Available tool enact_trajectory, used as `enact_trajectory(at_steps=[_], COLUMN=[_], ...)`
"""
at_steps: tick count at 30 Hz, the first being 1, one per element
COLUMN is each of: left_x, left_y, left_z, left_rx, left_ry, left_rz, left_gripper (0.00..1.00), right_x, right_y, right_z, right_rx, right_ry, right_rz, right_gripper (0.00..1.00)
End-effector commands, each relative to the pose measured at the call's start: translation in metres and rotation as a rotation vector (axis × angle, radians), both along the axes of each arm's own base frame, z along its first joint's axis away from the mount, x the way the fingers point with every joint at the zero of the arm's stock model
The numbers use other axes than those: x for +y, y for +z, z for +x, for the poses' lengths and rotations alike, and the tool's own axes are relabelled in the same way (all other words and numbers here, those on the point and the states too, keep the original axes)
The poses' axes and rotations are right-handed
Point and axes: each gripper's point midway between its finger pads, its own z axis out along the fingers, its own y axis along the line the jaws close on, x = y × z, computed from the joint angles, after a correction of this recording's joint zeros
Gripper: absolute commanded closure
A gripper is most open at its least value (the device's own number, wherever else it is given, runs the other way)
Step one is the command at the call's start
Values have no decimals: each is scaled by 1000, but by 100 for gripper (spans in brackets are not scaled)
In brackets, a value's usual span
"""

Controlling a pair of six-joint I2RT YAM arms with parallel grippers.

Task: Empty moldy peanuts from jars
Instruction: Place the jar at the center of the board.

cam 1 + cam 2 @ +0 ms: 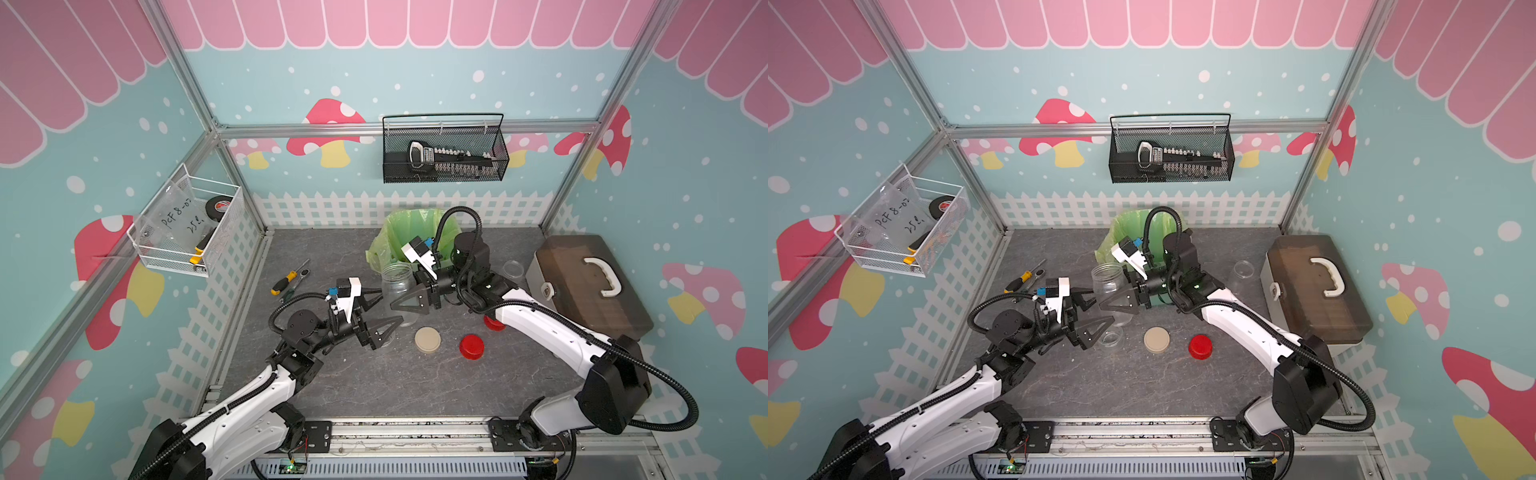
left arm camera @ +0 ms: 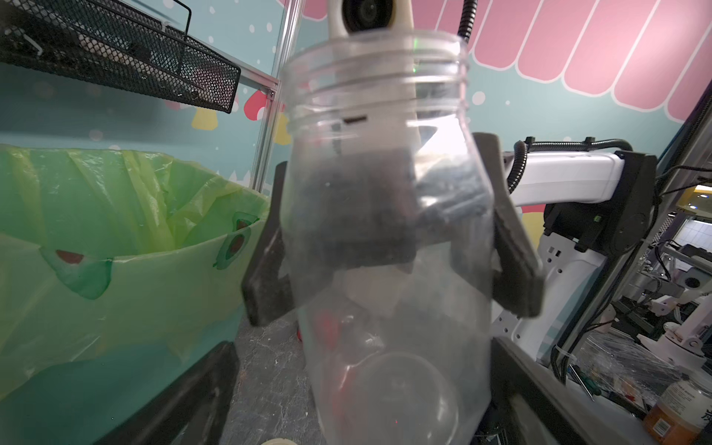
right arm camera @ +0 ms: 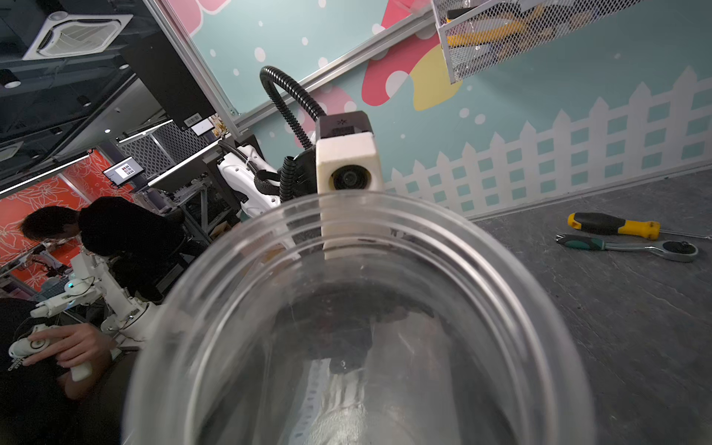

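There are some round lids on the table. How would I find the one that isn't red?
Start at the grey tabletop and find the green-bagged bin at the back. Come toward the front from the bin, and the beige lid lies flat on the table next to a red lid. It is the only pale tan lid, while its neighbour is bright red.

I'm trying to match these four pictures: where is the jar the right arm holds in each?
A top view: clear jar mid-table, before the green-bagged bin.
A top view: same spot, left of centre.
Left wrist: fills the middle, right gripper clamping it.
Right wrist: open mouth fills the lower half.
Shared landmark: the bin, missing only from right wrist.
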Motion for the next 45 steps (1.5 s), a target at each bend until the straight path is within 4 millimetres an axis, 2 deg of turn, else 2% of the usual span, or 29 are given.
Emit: enact_trajectory(at_steps=[1,13,16,24,29,33,37,41,45], left_x=[0,-8,-9,-14,-15,-14,-11,-10,-11], left_y=[19,23,24,20,21,21,21,19,18], left_z=[-4,-15,-17,-20,-19,-18,-15,-13,-14], left_rx=[-32,-29,-33,-21,-16,-19,-24,-22,-18], left_ry=[-23,-129,-141,-184,-194,-181,-142,-125,-138], left_rz=[-32,-53,-54,-34,-38,-41,-35,-21,-17], left_gripper=[1,1,4,21,37,46,53,57,57], right_x=[5,13,16,23,23,23,24,25,25], right_y=[10,2,0,-3,-4,-5,-5,-4,-2], right_z=[-9,-24,-25,-27,-29,-28,-26,-24,-20], right_rx=[-56,-91,-79,-62,-55,-56,-48,-37,-33], right_ry=[50,115,127,157,165,161,147,144,132], right_rz=[26,10,5,0,-4,-7,-18,-23,-25], right_gripper=[78,77,77,77,77,68,52,44,39])
